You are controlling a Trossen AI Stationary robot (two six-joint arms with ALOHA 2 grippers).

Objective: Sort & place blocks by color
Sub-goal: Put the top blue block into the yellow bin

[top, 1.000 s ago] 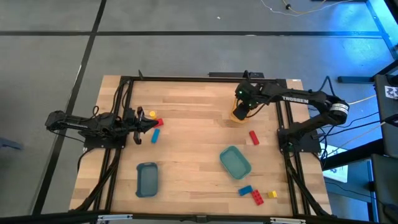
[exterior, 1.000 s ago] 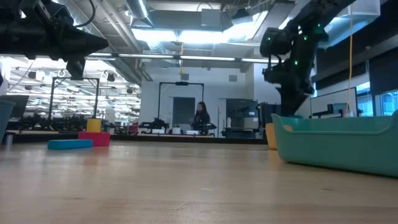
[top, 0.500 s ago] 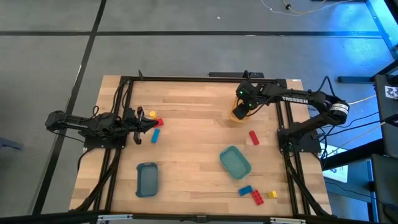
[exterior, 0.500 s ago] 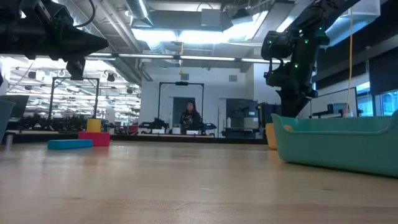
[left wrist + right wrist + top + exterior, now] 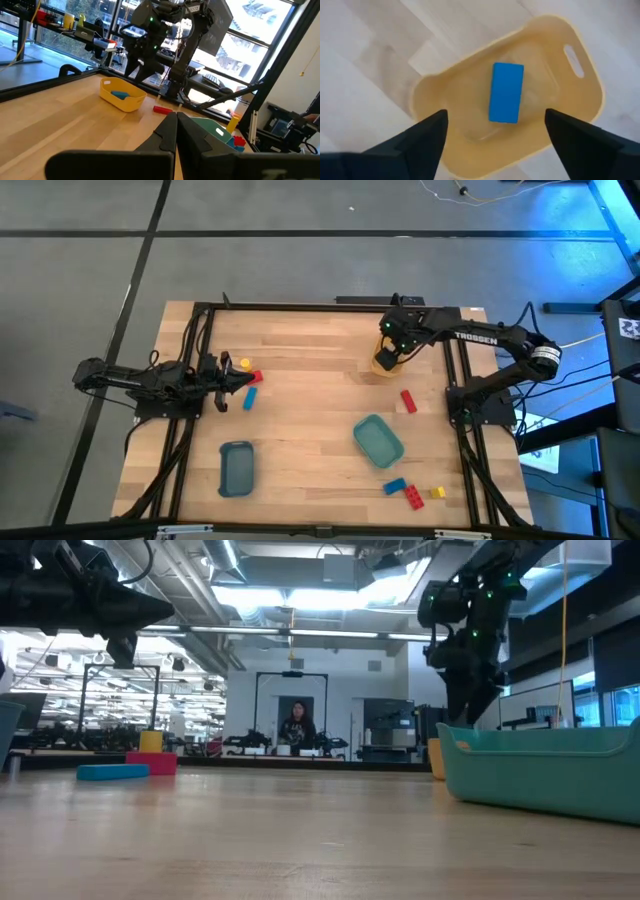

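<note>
Right tool spread wide and empty, poised directly over yellow tray at the far right of the tabletop, blue block lying flat on the tray floor between the finger lines, long axis running fore-and-aft from the wrist. Nearest loose piece: red block, just beside that tray on the near side, lying at a slant, with teal tray beyond it and nothing between. Left tool closed to a point with nothing held, parked at the left edge close by yellow, red and blue blocks; slate-blue tray near front left, further blocks at front right.
</note>
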